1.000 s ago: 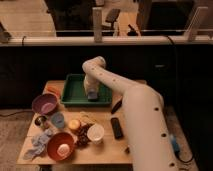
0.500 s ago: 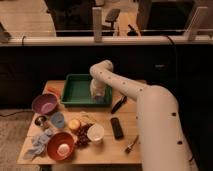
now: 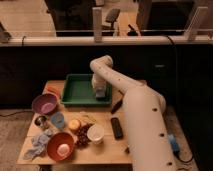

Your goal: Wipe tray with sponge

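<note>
A green tray (image 3: 75,91) sits at the back of the wooden table. My white arm reaches over from the right and bends down into the tray's right end. The gripper (image 3: 100,93) hangs at the tray's right side, low over its floor. A pale bluish sponge (image 3: 100,95) seems to sit under the gripper on the tray floor; I cannot tell how it is held.
On the table (image 3: 102,150): a purple bowl (image 3: 45,104), a light blue cup (image 3: 58,120), a red bowl (image 3: 60,146), a white cup (image 3: 95,133), an orange fruit (image 3: 74,124), a blue cloth (image 3: 38,145), a black remote (image 3: 116,128) and a dark utensil (image 3: 117,105).
The arm's elbow has swung from left of the tray's right end toward the right; the gripper stays at the tray's right end, shifting slightly across the tray floor.
</note>
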Available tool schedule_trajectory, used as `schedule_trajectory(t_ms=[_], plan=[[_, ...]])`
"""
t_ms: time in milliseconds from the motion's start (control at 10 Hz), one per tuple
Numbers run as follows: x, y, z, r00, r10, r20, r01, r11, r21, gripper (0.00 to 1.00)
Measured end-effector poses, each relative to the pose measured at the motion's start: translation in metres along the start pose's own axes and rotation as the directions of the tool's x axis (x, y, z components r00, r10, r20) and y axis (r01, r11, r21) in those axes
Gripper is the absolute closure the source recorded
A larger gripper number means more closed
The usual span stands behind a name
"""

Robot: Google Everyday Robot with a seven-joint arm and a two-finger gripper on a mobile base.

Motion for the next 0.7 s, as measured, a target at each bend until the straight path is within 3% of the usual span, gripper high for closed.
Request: schedule_trajectory(t_ms=[300, 700], plan=[[0.007, -0.039, -0.003, 0.996, -0.083, -0.008, 0.084, 0.996, 0.028, 0.97], [-0.03, -0.051, -0.016, 0.985, -0.172, -0.005, 0.172, 0.981, 0.089, 0.97]])
